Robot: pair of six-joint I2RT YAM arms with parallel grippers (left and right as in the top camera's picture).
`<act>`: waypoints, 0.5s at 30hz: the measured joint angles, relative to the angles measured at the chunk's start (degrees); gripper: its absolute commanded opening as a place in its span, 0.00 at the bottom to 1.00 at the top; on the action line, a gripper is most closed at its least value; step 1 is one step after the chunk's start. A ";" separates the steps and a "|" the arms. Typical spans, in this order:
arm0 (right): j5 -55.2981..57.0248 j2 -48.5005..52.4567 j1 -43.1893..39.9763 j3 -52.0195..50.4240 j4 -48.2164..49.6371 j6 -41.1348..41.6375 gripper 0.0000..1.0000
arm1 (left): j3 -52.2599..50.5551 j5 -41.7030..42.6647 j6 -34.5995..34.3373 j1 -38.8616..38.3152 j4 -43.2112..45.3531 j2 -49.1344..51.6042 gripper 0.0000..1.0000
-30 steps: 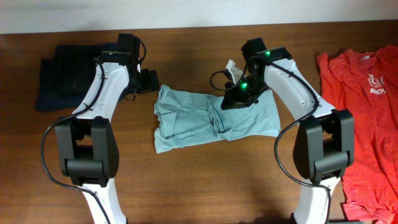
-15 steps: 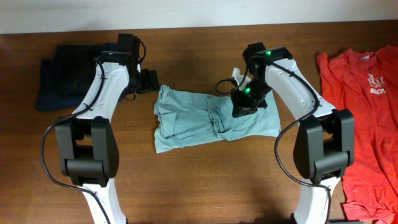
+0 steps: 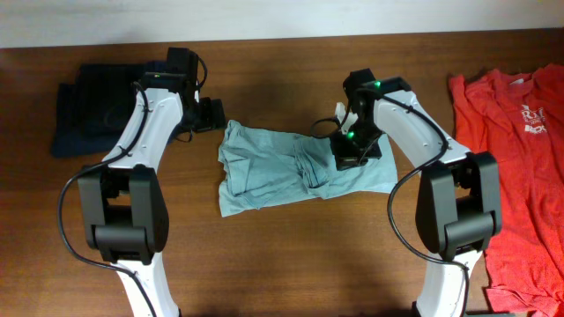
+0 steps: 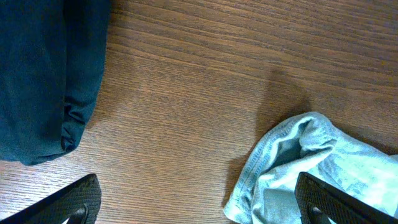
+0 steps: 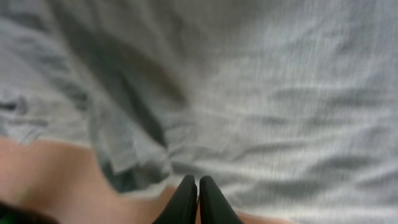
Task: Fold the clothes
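Dark brown wood covers the table point(image 3: 282, 255), with a strip of pale wall along its far edge. A light blue garment point(image 3: 264, 172) lies crumpled in the middle between the two arms. A navy garment point(image 3: 88, 106) sits folded at the far left, and a red T-shirt point(image 3: 520, 176) is spread flat at the right edge. Over the last second the right gripper point(image 3: 351, 155) has slid from above the middle folds of the light blue garment toward its right half, and it now sits over that part of the cloth. The right wrist view is blurred, but it shows the black fingers pressed together tip to tip just above the pale weave, with no fabric visibly caught between them. The left gripper point(image 3: 211, 115) has not shifted since the earlier frames and hovers just beside the garment's upper left corner. In the left wrist view its fingers point(image 4: 81, 199) are spread wide over bare wood, with a rumpled hemmed corner of the light blue cloth near one finger and the navy garment's edge beyond the other. The light blue garment's outline looks the same as a second ago, still bunched and unfolded.
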 measured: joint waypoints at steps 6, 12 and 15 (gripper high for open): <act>0.22 0.00 0.00 -5.99 5.49 2.14 0.09 | 0.00 0.00 0.00 0.00 0.00 0.00 0.99; -4.55 0.00 0.07 -9.66 8.66 3.17 0.10 | 0.00 0.00 0.00 0.00 0.00 0.00 0.99; -7.82 0.00 0.79 -9.86 10.38 3.21 0.09 | -0.02 0.00 0.02 0.00 0.00 0.00 0.99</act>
